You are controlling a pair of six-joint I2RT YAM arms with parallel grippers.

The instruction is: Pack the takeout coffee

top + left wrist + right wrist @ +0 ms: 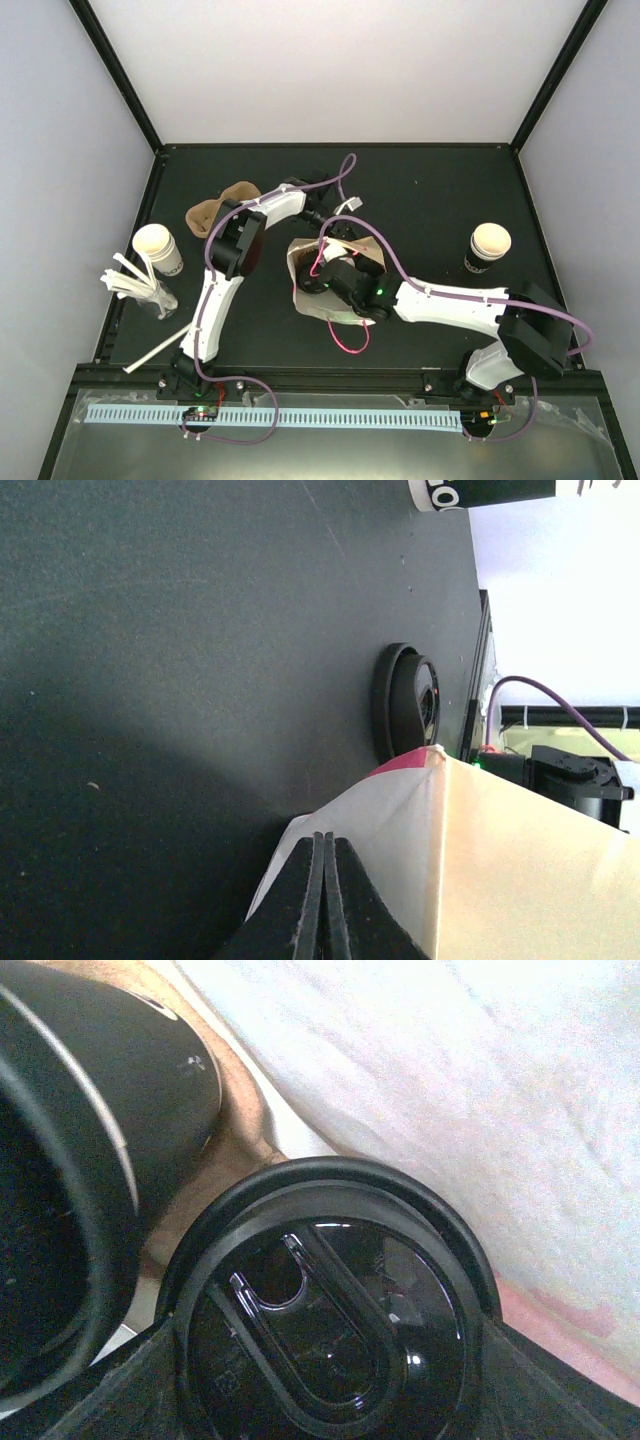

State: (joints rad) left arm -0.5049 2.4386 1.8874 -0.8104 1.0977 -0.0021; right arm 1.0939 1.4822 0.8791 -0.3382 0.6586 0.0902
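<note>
Centrally, left end effector (322, 895) is closed and empty beside the white paper bag (500, 870); right end effector (330, 1365) grasps a black lid (330, 1295) inside it

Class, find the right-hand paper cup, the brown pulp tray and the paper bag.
right-hand paper cup (491, 239), top view, cream top.
brown pulp tray (203, 213), top view, left end.
paper bag (520, 870), left wrist view, side panel.

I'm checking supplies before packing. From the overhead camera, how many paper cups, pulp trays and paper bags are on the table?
paper cups: 2 (left, right)
pulp tray: 1
paper bag: 1
Total: 4
</note>
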